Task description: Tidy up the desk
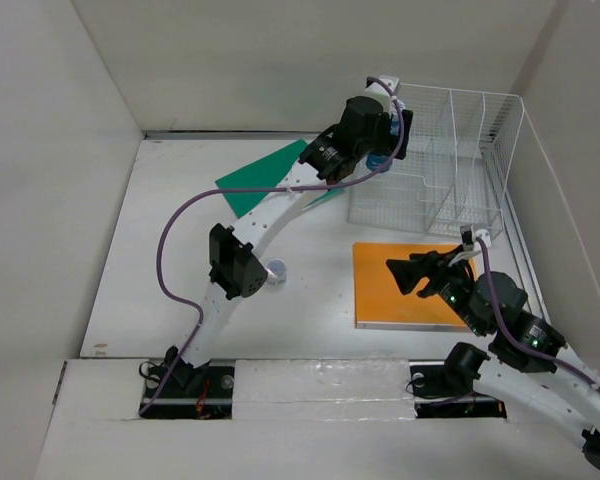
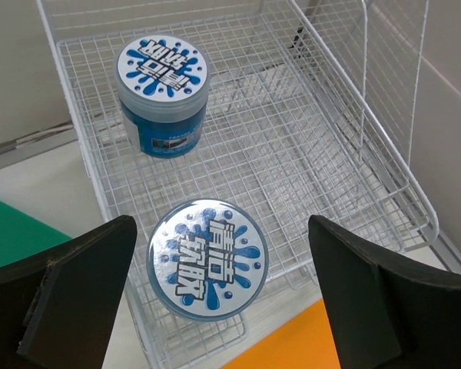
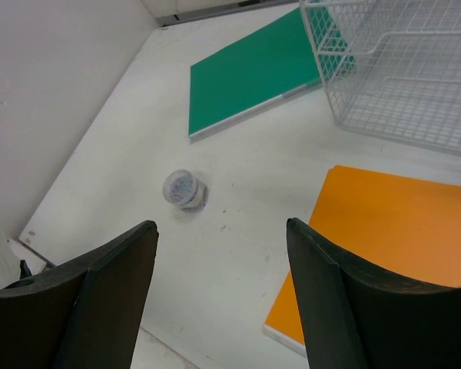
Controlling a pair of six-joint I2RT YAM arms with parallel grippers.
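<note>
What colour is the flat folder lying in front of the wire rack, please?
The folder is orange, seen best in the top external view.

The left arm (image 1: 265, 222) is stretched far forward and to the right, the left gripper (image 2: 223, 269) opened wide and angled downward. The right arm (image 1: 525, 345) is held up over the orange folder, the right gripper (image 3: 221, 265) spread open.

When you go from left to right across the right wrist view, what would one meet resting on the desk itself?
On the desk: small jar → green folder → orange folder. The wire rack stands behind the orange folder, so it is omitted.
</note>
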